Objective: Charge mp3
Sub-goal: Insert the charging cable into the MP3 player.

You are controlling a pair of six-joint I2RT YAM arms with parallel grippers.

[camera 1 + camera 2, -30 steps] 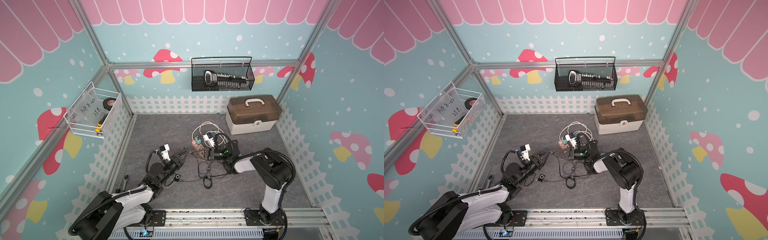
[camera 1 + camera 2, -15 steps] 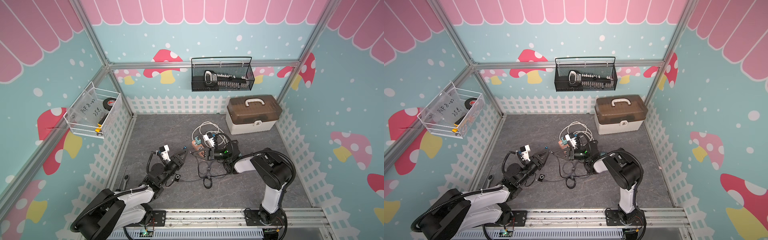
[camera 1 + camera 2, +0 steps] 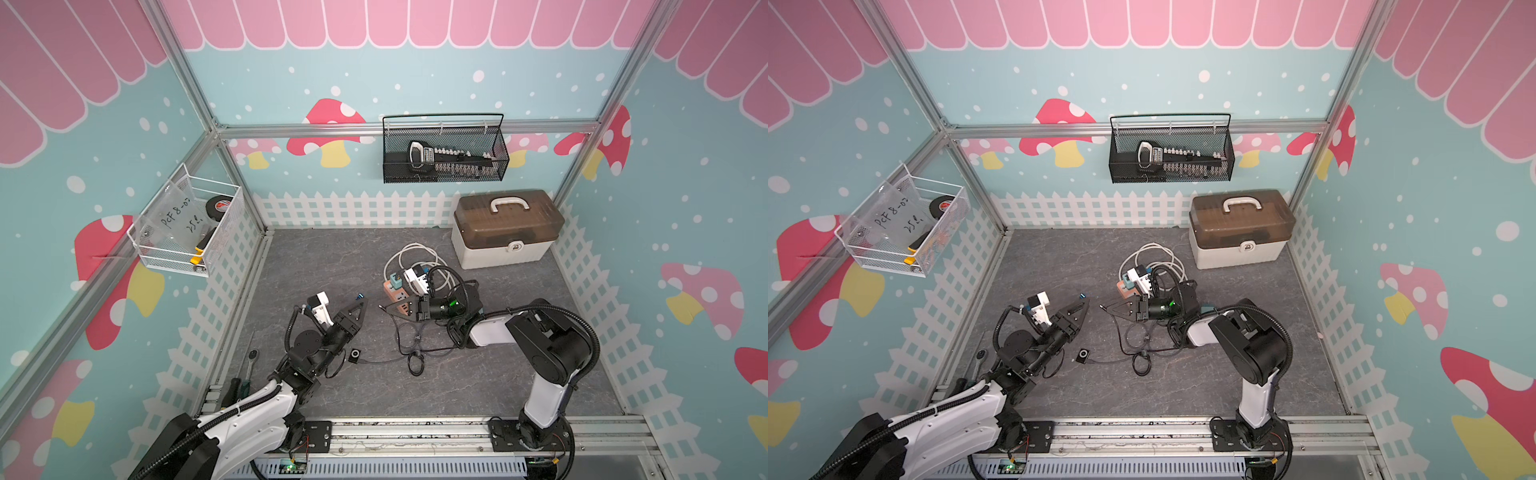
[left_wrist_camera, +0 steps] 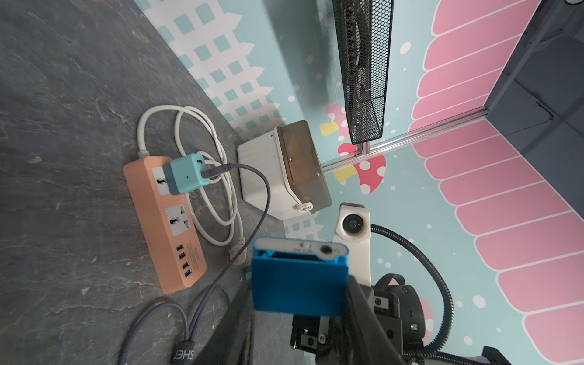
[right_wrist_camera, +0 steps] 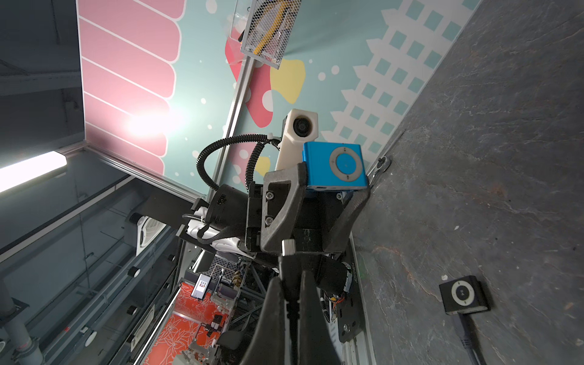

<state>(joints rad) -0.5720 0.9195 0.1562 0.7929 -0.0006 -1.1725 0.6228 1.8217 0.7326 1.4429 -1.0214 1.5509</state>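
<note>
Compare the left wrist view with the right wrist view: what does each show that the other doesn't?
Left wrist only: the orange power strip with the teal charger plugged in, and the storage box. Right wrist only: the control wheel of the blue mp3 player, the black mp3 player lying cabled on the floor, and the cable plug pinched in the right end effector. Both: the blue mp3 player gripped in the left end effector.
</note>
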